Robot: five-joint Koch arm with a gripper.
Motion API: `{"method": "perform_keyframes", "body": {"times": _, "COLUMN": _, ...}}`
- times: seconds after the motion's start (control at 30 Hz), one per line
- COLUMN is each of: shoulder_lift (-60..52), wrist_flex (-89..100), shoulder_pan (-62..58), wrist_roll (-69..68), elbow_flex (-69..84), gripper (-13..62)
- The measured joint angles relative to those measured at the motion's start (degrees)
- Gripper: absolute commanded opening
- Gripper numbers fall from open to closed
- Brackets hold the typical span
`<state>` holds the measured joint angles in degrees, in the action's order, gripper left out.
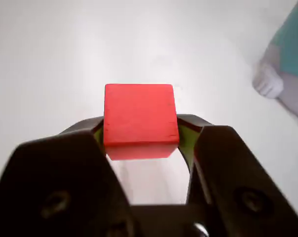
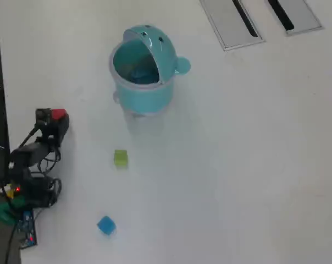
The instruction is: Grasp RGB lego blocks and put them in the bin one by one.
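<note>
The arm (image 2: 37, 151) sits folded near the table's (image 2: 237, 165) left edge in the overhead view, its base among cables toward the lower-left corner and its forearm reaching up the picture. The gripper (image 1: 141, 133) is closed on the red block (image 1: 139, 121), which the wrist view shows wedged between the two black jaws, a jaw against each side face and the top face clear of them. From overhead the red block (image 2: 58, 114) shows only as a small red patch at the arm's tip, with the jaws too small to make out.

The whale-shaped bin (image 2: 141, 71) stands toward the table's upper edge, well apart from the gripper, its domed lid tipped back and its mouth open. In the wrist view only a teal sliver of the bin (image 1: 294, 39) shows, cut off at the right edge. The yellow-green block (image 2: 120, 158) lies on the table below the bin, and the blue block (image 2: 106, 225) lies near the lower edge. The held block is lifted off the table.
</note>
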<state>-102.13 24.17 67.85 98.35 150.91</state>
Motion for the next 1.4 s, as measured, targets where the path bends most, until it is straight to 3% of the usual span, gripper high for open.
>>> {"method": "perform_keyframes", "body": {"times": 0.23, "shoulder_lift": -12.74, "wrist_flex": -10.81, "shoulder_pan": -2.37, "wrist_roll": -0.88, "elbow_flex": 0.09, "gripper": 10.1}}
{"method": "perform_keyframes", "body": {"times": 0.63, "shoulder_lift": -19.42, "wrist_flex": -11.78, "shoulder_pan": -7.12, "wrist_roll": -5.89, "elbow_flex": -9.14, "gripper": 10.2}}
{"method": "perform_keyframes", "body": {"times": 0.97, "shoulder_lift": -18.46, "wrist_flex": -11.78, "shoulder_pan": -11.87, "wrist_roll": -14.06, "elbow_flex": -16.17, "gripper": 10.2}}
{"method": "perform_keyframes", "body": {"times": 1.23, "shoulder_lift": -12.3, "wrist_flex": -11.87, "shoulder_pan": -13.27, "wrist_roll": -15.47, "elbow_flex": -23.29, "gripper": 10.2}}
{"method": "perform_keyframes", "body": {"times": 1.4, "shoulder_lift": -2.55, "wrist_flex": -11.87, "shoulder_pan": -16.44, "wrist_roll": -16.26, "elbow_flex": -33.57, "gripper": 10.2}}
